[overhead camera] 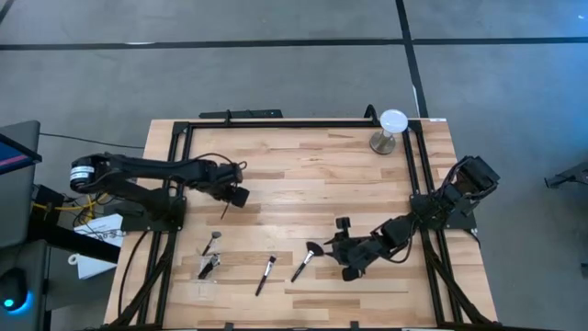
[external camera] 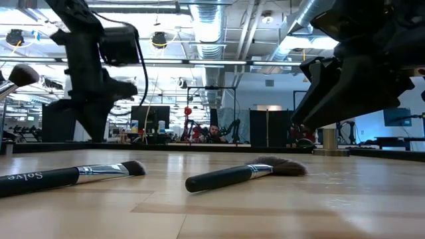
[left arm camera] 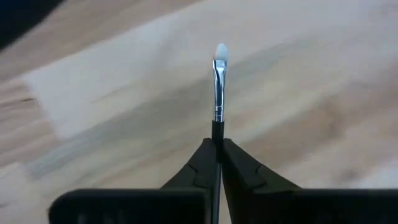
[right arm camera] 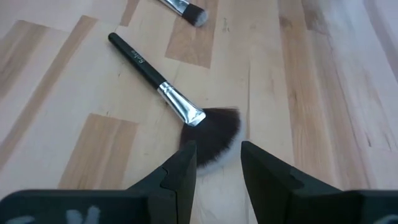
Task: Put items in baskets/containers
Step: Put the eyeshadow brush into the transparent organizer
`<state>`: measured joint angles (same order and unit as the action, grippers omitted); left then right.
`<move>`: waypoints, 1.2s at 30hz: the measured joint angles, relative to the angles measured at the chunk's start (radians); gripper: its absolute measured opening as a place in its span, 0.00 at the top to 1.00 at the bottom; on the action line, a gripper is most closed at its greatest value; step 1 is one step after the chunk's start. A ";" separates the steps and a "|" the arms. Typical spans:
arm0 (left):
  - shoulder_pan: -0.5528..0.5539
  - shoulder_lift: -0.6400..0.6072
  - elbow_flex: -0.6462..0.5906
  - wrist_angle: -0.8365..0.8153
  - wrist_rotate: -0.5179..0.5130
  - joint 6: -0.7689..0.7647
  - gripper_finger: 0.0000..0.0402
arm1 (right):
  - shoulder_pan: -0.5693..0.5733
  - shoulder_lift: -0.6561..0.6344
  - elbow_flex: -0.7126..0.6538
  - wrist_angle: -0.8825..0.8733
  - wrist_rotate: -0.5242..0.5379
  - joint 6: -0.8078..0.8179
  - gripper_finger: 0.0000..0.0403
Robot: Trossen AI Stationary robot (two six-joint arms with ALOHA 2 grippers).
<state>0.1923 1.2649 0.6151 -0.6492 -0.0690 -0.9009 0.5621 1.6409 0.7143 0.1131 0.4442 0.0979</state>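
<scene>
A clear tray can hardly be made out on the desk, and what is in it cannot be told. The left gripper is stretched out above the desk, and its fingers are closed tightly on the dark handle of a thin brush, whose pale tip points away from them. The right gripper is lowered close to the desk with its fingers parted and holding nothing, and the fan brush lies just in front of them, its dark bristles reaching between the fingertips.
</scene>
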 joint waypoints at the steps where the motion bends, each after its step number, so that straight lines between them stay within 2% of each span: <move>1: -0.014 -0.019 0.000 0.008 0.001 0.000 0.97 | 0.004 0.000 0.000 0.000 0.000 0.001 0.71; 7: -0.100 -0.150 0.001 0.077 -0.059 0.037 0.97 | 0.027 0.000 0.000 0.000 0.000 0.007 0.71; 10: -0.166 -0.225 0.001 0.136 -0.127 0.094 0.97 | 0.027 0.000 0.000 -0.001 0.000 0.007 0.71; 20: -0.541 -0.368 0.003 0.250 -0.378 0.217 0.97 | 0.044 0.000 0.000 0.003 0.000 0.027 0.71; 23: -0.642 -0.395 0.003 0.268 -0.450 0.234 0.97 | 0.047 0.000 0.000 0.022 0.000 0.026 0.71; 29: -0.792 -0.390 0.005 0.356 -0.710 0.254 0.97 | 0.032 0.000 0.000 0.059 0.000 0.009 0.71; 33: -0.840 -0.370 0.005 0.445 -0.769 0.336 0.97 | 0.014 0.000 0.001 0.078 0.000 -0.015 0.71; 36: -0.878 -0.366 0.005 0.471 -0.770 0.378 0.97 | -0.005 0.000 0.001 0.091 0.000 -0.020 0.71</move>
<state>-0.6858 0.8985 0.6197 -0.1787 -0.8387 -0.5224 0.5574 1.6409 0.7151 0.2042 0.4442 0.0777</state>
